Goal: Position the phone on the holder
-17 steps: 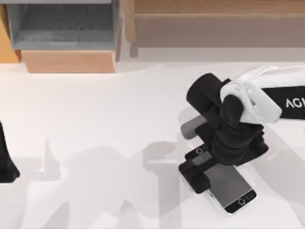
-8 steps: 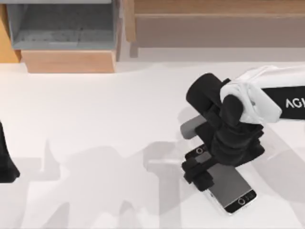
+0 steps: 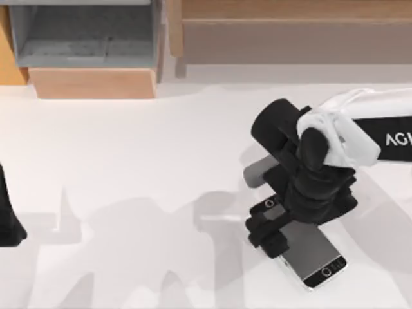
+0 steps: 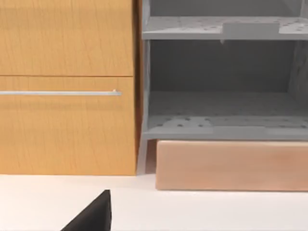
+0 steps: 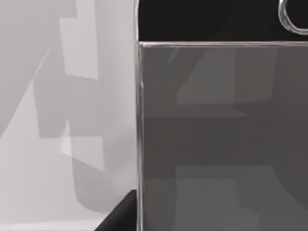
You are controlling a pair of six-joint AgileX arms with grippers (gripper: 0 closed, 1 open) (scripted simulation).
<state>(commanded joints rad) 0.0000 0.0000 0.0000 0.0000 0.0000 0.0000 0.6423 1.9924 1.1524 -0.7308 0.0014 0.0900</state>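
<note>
Right arm over the phone on the bench.

Left arm (image 3: 8, 215) sat parked at the bench's (image 3: 129, 161) left edge; whether its fingers gaped, I cannot tell. Right of centre, the right gripper (image 3: 266, 230) pressed its fingers against the flat-lying phone (image 3: 312, 252).

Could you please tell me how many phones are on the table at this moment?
1. The phone lies flat on the table's right side, partly under the right end effector; none other shows.

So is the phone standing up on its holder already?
No, the phone lies flat on the white table, with the right gripper down over it.
</note>
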